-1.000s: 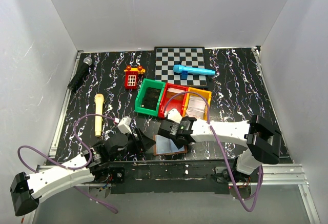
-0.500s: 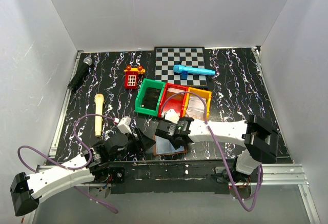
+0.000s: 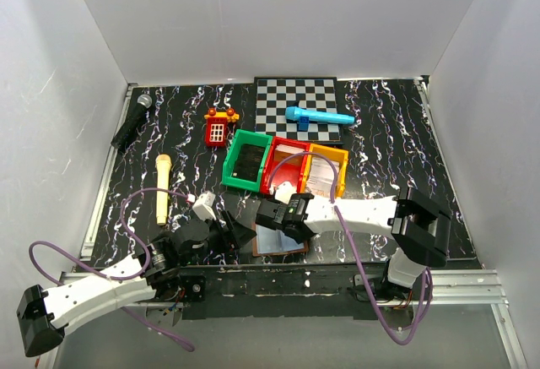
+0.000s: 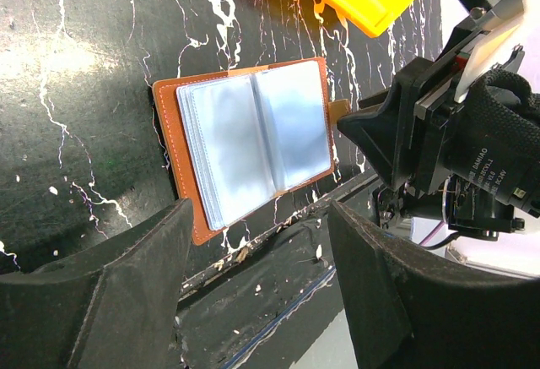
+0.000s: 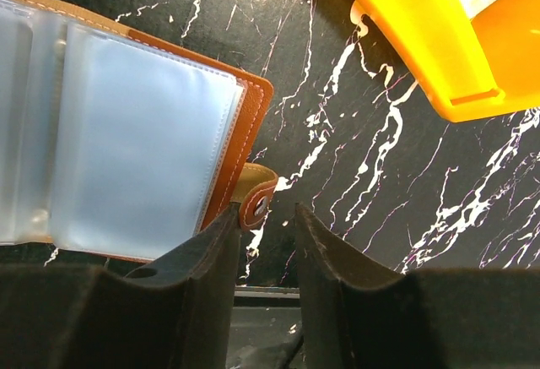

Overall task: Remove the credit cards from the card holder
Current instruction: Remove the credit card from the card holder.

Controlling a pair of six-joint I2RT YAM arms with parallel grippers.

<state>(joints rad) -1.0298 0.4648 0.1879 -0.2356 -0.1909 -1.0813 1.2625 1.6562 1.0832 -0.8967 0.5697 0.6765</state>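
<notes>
Narrowing right gripper (image 5: 265, 217): jaws drawn in from wide a second ago, a gap left, nothing clamped; snap tab (image 5: 257, 203) sits in that gap. Judged: lining up on the tab.
Left gripper (image 4: 257, 217): jaws wide apart, empty.
Card holder (image 4: 253, 145): open flat at the near edge of the worktop (image 4: 84, 90); brown cover, pale glossy sleeves up; cards not discernible.
Yellow bin (image 5: 422, 40): just beyond.

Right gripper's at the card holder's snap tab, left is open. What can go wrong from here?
1. The right gripper has its fingers a narrow gap apart at the snap tab. Closing there would likely lift or drag the whole card holder and free no card.
2. The left gripper is open and pins nothing. The holder lies by the near edge of the table, so a tug may slide it off.
</notes>
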